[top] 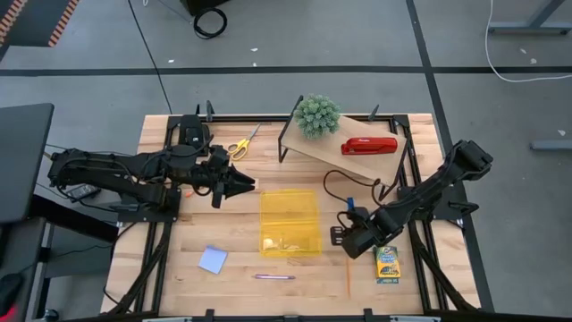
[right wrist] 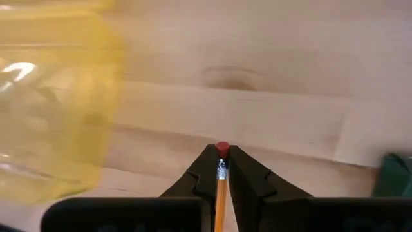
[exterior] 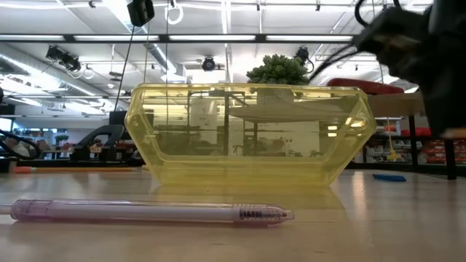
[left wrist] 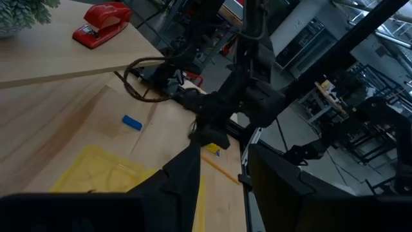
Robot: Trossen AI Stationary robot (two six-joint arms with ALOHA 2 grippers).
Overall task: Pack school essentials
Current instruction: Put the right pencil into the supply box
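A clear yellow box [top: 289, 222] stands open at the table's middle. My right gripper [right wrist: 222, 162] hovers just right of it [top: 344, 240], shut on an orange pencil [top: 347, 275]. My left gripper [top: 243, 185] waits open and bare above the table, left of the box. A green-and-yellow crayon box [top: 387, 264] lies near the right gripper, and a blue eraser [top: 350, 203] lies beyond it. A pink pen [exterior: 145, 212] and a pale blue notepad [top: 213, 259] lie near the front edge. Yellow-handled scissors [top: 239, 145] lie at the back left. My right gripper pinches the pencil just below its red eraser end [right wrist: 221, 169] between its two fingertips, and the eraser [right wrist: 222, 149] pokes out past them. The fingers come steeply from above. The shaft [top: 347, 279] runs back toward the table's near edge; whether its point touches the table I cannot tell.
A wooden riser [top: 357, 152] at the back right carries a red stapler [top: 368, 146] and a green potted plant [top: 317, 114]. A dark cable [top: 344, 183] on the right arm loops above the table. Bare wood lies left of and in front of the box.
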